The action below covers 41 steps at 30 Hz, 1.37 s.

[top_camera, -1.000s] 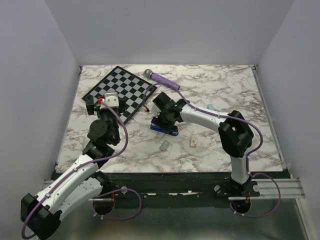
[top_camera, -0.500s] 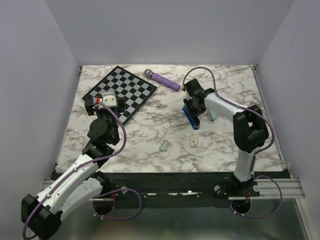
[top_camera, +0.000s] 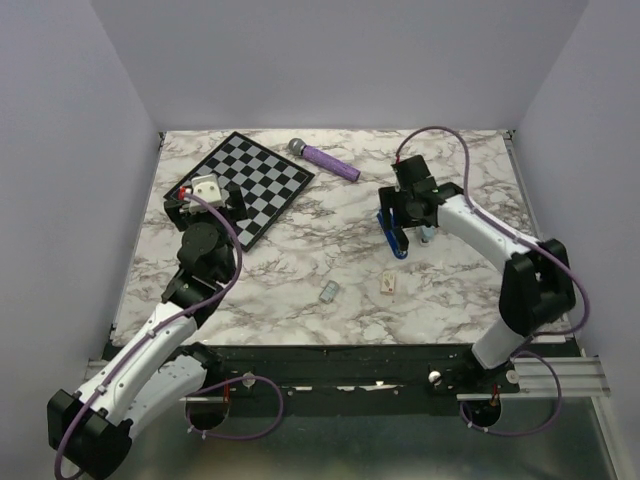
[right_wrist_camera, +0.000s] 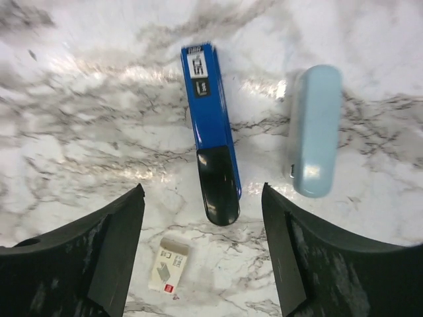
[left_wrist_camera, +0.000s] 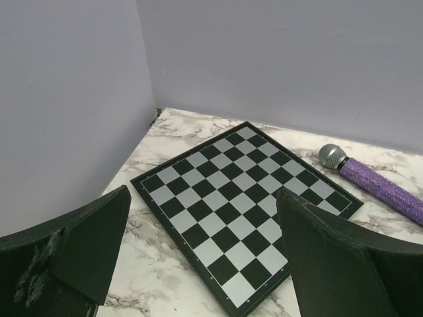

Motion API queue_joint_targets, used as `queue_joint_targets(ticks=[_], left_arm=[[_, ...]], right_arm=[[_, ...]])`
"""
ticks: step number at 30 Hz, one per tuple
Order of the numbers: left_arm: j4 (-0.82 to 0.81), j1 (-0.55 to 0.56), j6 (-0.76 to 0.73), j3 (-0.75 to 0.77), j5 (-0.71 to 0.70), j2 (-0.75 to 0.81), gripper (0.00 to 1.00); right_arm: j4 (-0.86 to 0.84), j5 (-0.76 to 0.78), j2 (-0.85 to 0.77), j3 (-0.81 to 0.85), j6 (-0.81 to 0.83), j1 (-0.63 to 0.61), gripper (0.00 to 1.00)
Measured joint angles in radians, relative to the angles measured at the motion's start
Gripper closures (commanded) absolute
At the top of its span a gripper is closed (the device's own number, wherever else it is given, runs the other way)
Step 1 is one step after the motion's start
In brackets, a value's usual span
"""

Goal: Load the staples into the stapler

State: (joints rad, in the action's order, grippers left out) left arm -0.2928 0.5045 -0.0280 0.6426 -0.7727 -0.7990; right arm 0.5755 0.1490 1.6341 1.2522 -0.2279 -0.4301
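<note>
The stapler (right_wrist_camera: 210, 125), dark blue with a black end, lies flat on the marble table (top_camera: 300, 260) right of centre, also the stapler (top_camera: 397, 247) from above. My right gripper (right_wrist_camera: 201, 191) hovers over its black end, open and holding nothing; from above the right gripper (top_camera: 408, 215) sits just behind the stapler. A small white staples box (right_wrist_camera: 167, 264) lies near the stapler's black end, the same box (top_camera: 388, 285) toward the front. My left gripper (left_wrist_camera: 203, 191) is open and empty above the chessboard's near corner, at far left (top_camera: 205, 195).
A pale light-blue flat bar (right_wrist_camera: 316, 129) lies parallel to the stapler on its right. A chessboard (top_camera: 240, 185) and a purple microphone (top_camera: 325, 159) lie at the back left. A small grey-blue item (top_camera: 329, 291) sits near the front centre. Walls enclose the table.
My right arm carried the stapler from the table's centre to the right, set it beside the pale bar, then opened and let go. The left arm shifted slightly.
</note>
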Motion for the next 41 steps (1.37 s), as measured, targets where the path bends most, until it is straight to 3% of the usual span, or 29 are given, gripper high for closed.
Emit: queue_joint_targets(ticks=[6, 15, 23, 29, 41], left_arm=[[0.024, -0.022, 0.026, 0.005, -0.006, 0.086, 0.01], [-0.103, -0.065, 0.019, -0.078, 0.002, 0.369, 0.01], [-0.124, -0.073, -0.001, -0.144, 0.031, 0.539, 0.01], [-0.129, -0.076, -0.005, -0.208, 0.031, 0.612, 0.01], [-0.130, -0.080, 0.013, -0.215, 0.031, 0.583, 0.01]], right_arm=[[-0.106, 0.069, -0.394, -0.121, -0.042, 0.053, 0.01], [-0.193, 0.271, -0.974, -0.371, -0.068, 0.060, 0.00], [-0.330, 0.375, -1.415, -0.621, 0.060, 0.060, 0.00], [-0.406, 0.380, -1.514, -0.692, 0.126, 0.060, 0.00], [-0.438, 0.322, -1.484, -0.683, 0.213, 0.060, 0.00]])
